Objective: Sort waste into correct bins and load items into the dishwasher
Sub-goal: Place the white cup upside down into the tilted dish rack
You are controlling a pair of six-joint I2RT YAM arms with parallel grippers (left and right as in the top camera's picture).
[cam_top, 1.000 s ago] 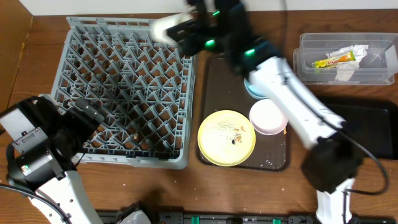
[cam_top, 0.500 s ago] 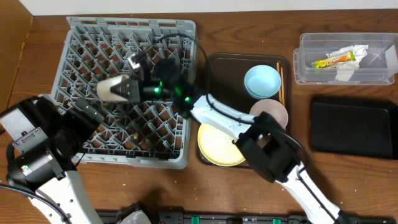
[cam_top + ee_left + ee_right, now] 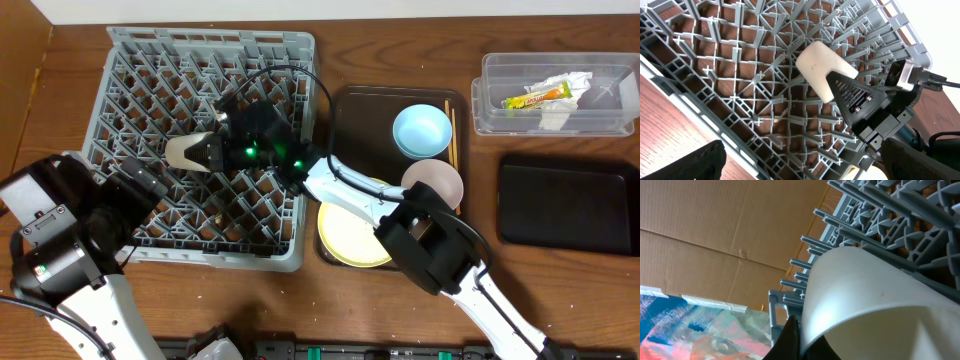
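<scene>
- While clenching the small cream cup (image 3: 185, 150) in the right gripper (image 3: 207, 152), stretches in across the right edge of the large square grey plastic dish rack (image 3: 130, 60).
- Holds that cup on its side above the rack's middle pegs; touching them or not, cannot tell.
- Left gripper (image 3: 143, 182) released, jaws apart, empty, over the rack's near left corner.
- Just right of the rack, on the dark-brown serving tray (image 3: 360, 120): yellow plate (image 3: 340, 245), light-blue bowl (image 3: 421, 130), pale pinkish-white bowl (image 3: 437, 174), thin wooden chopsticks (image 3: 452, 130).
- Well right of the rack, clear plastic tub (image 3: 490, 100) with crumpled white paper napkin (image 3: 557, 112) and yellow-green snack wrapper (image 3: 535, 97) inside.
- Nearer than the tub, also well right of the rack: shallow black rectangular bin (image 3: 565, 205).
</scene>
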